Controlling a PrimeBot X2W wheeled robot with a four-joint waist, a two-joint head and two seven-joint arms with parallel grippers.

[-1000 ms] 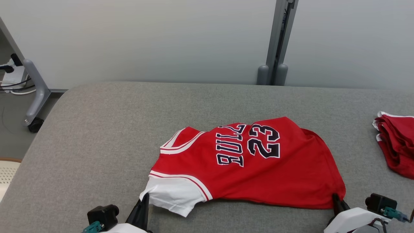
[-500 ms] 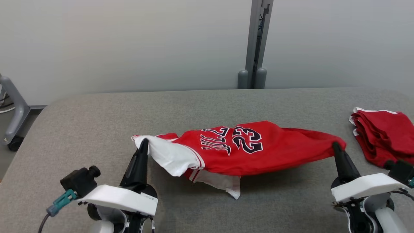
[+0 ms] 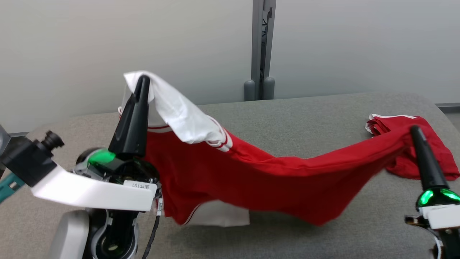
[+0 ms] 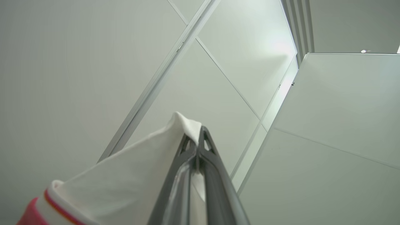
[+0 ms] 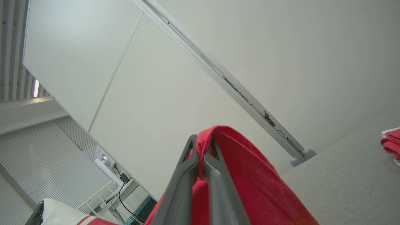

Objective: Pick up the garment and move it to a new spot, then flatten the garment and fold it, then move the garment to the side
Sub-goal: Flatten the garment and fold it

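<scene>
Grey padded worktop (image 3: 305,118) before a pale panelled wall (image 3: 90,46) with one grey upright post (image 3: 262,46). The garment (image 3: 269,176), a red jersey with white sleeve panels and striped trim, hangs slung between the two arms. Most of it is clear of the worktop, and whether its lowest fold at centre touches the surface cannot be told. The left pincer (image 3: 142,78), held high, is clenched on a white sleeve corner. The right pincer (image 3: 414,129), held lower, is clenched on the red hem.

Progress, as judged: the pick-up is made and the carry to a new spot appears to be under way. Setting down, flattening, folding and the move to the side all remain.

Count: one garment in hold; one separate heap of red cloth (image 3: 444,158) at the far right of the worktop, lying behind the right pincer; two pincers, both gripping; one post.
</scene>
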